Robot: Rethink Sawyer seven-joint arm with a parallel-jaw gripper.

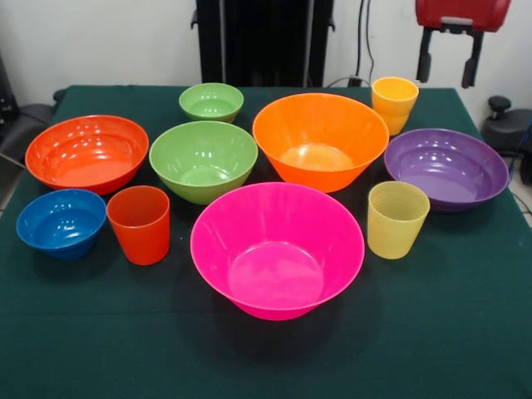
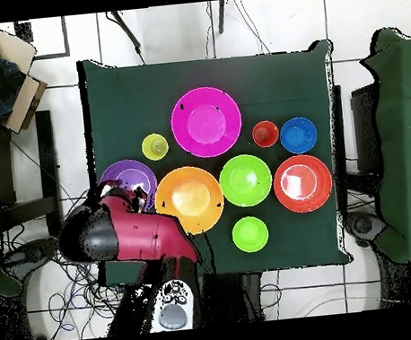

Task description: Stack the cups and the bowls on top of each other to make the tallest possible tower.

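All the bowls and cups stand apart and upright on the green cloth; nothing is stacked, so no tower shows. The large pink bowl point(image 1: 277, 249) point(image 2: 206, 121) is nearest the front. Behind it are the large orange bowl point(image 1: 320, 140) point(image 2: 189, 199) and the medium green bowl point(image 1: 203, 160) point(image 2: 245, 180). The small green bowl point(image 1: 211, 101) point(image 2: 250, 234) is at the back. The red-orange bowl point(image 1: 86, 153), small blue bowl point(image 1: 61, 222) and red-orange cup point(image 1: 139, 224) are on the left. The purple bowl point(image 1: 445, 168), pale yellow cup point(image 1: 396, 219) and yellow cup point(image 1: 394, 104) are on the right. My gripper point(image 1: 449, 62) hangs open and empty above the purple bowl.
The table point(image 1: 465, 332) carries a dark green cloth. The black pedestal point(image 1: 264, 37) stands behind its far edge. In the overhead view my red and black arm point(image 2: 116, 229) covers the table corner by the purple bowl point(image 2: 127, 177). Cardboard boxes point(image 2: 11, 74) lie off the table.
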